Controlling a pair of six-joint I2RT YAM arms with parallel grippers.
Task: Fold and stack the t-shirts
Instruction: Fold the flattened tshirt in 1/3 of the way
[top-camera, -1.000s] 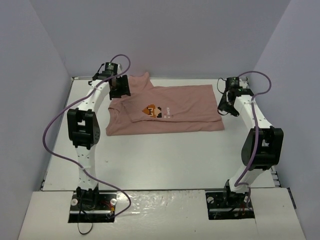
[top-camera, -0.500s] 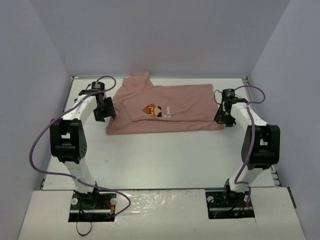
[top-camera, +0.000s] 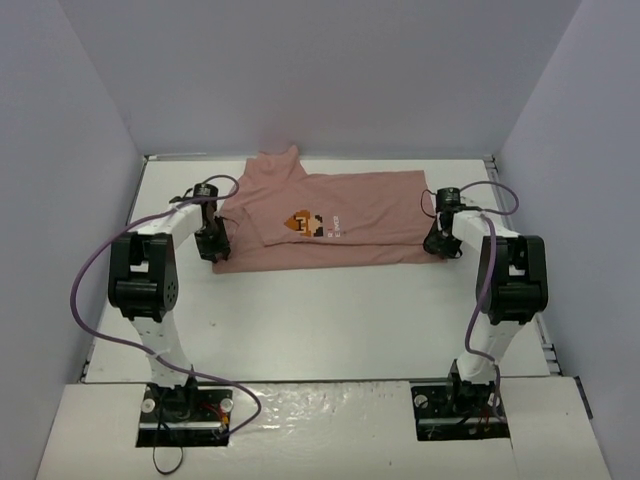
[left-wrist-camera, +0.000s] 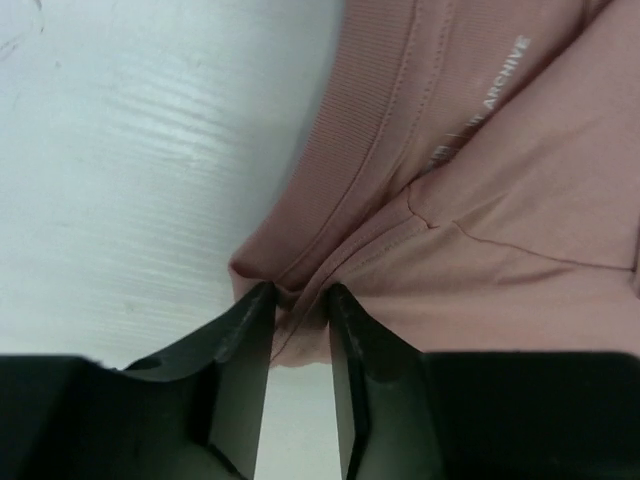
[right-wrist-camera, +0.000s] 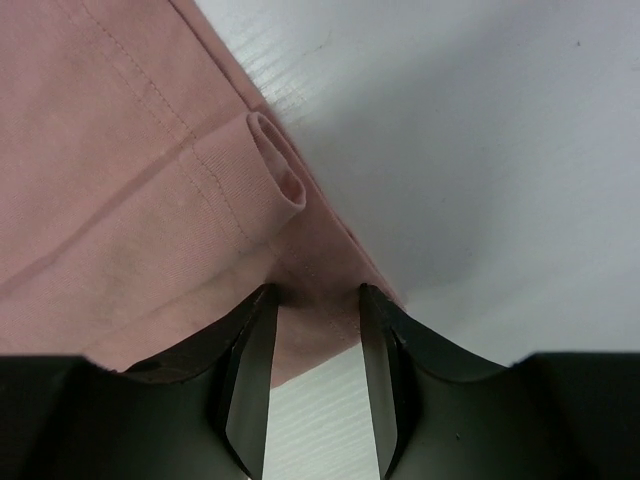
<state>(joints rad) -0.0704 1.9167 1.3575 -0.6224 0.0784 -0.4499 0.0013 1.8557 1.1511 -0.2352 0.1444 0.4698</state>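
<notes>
Tee (top-camera: 340, 215) on white tbl (top-camera: 320, 320); lilac walls (top-camera: 330, 70).

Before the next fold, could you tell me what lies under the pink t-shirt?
The t-shirt rests on the white table, one layer folded over another. Anything else beneath the cloth is hidden.

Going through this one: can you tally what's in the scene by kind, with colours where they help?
Pink t-shirt: 1
Robot arms: 2, the left arm and the right arm
Purple cables: 2, the left cable and the right cable
White table: 1
Total: 6
</notes>
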